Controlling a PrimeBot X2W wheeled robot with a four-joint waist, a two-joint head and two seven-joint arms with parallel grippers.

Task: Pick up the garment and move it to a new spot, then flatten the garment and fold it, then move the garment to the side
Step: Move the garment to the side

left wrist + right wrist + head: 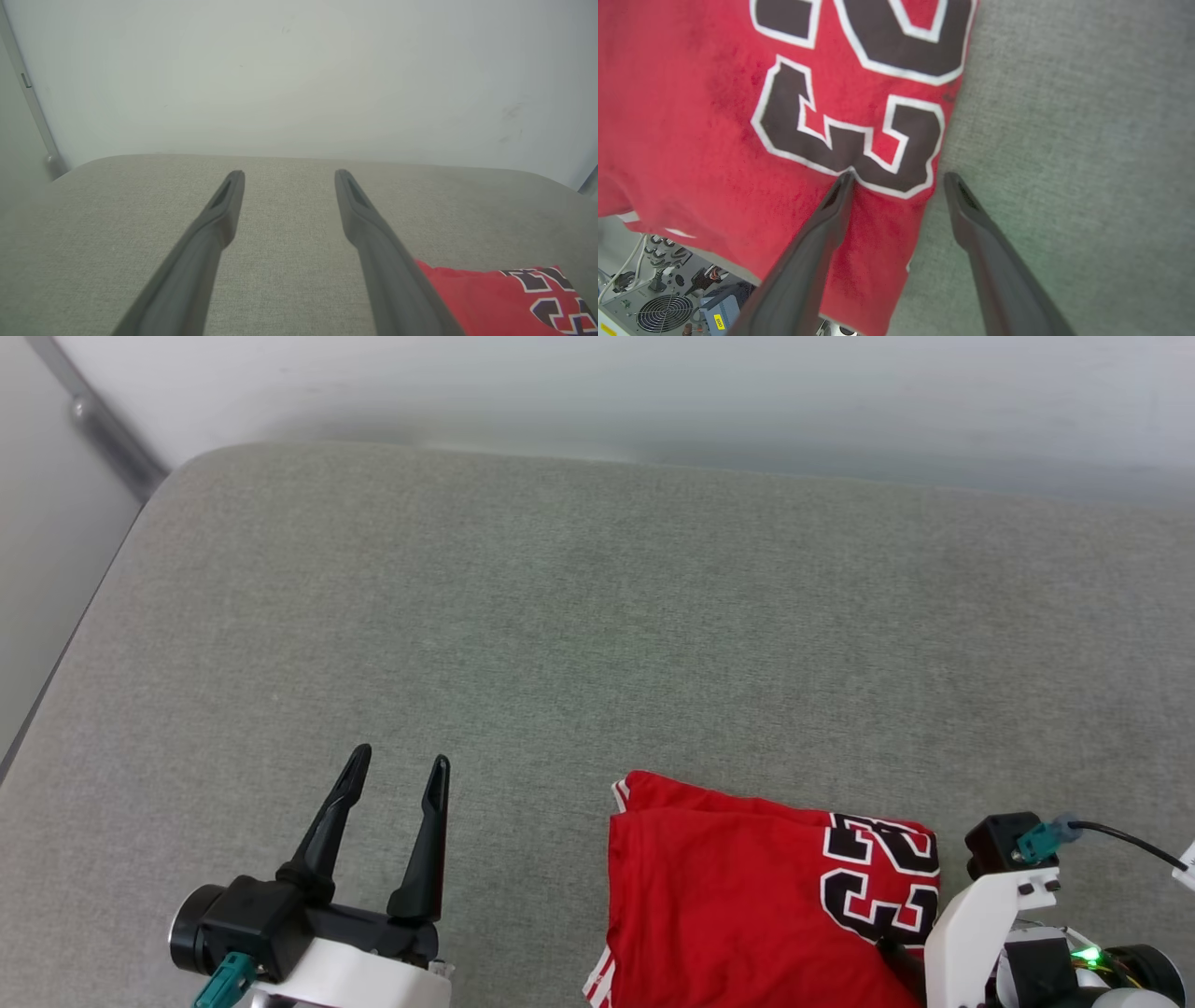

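The left claw (400, 758) hangs with its 2 fingers apart and empty above the grey cushion (560, 616), and the garment (719, 887) lies to its right, near but not touching. The red shirt looks already folded, so shifting it aside seems the step in hand. The right claw (900, 175), also spread, straddles the garment's edge: 1 finger over the dark lettering, 1 over bare cushion. Best to reach deeper and pinch every layer together, or the fold may spill open
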